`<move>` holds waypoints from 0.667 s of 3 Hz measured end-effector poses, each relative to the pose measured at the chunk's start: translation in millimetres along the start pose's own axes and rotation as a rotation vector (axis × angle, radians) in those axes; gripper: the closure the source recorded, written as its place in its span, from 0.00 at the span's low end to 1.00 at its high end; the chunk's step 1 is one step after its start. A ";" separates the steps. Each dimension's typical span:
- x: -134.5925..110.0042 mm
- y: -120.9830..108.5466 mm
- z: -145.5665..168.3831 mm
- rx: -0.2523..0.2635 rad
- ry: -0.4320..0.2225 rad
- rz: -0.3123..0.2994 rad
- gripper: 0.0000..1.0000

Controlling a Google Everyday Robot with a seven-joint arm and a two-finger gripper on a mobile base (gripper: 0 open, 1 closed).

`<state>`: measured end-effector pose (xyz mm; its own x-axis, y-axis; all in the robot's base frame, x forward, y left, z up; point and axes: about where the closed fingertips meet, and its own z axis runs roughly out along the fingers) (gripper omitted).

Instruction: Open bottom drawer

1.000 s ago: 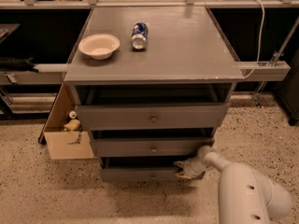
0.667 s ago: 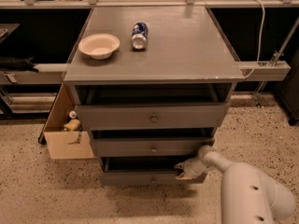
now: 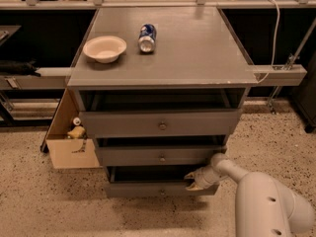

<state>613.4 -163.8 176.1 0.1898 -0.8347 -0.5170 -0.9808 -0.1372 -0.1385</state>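
Note:
The grey cabinet has three drawers. The bottom drawer (image 3: 148, 188) has the slimmest front panel with a small knob (image 3: 162, 192) and stands pulled out a little, with a dark gap above it. My gripper (image 3: 193, 180) reaches in from the lower right on the white arm (image 3: 266, 201). It sits at the top edge of the bottom drawer's front, right of centre, just under the middle drawer (image 3: 160, 156).
The top drawer (image 3: 160, 123) is the tallest. A cream bowl (image 3: 104, 48) and a blue can (image 3: 147, 37) lying on its side are on the cabinet top. An open cardboard box (image 3: 71, 132) with small items stands on the floor left of the cabinet.
The bottom drawer has slid out a little toward the camera, and my gripper has moved with its front edge.

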 end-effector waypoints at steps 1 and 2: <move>0.0 0.0 0.0 0.000 0.000 0.000 0.27; 0.0 0.0 0.0 0.000 0.000 0.000 0.05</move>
<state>613.3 -163.8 176.1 0.1898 -0.8347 -0.5170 -0.9808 -0.1372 -0.1385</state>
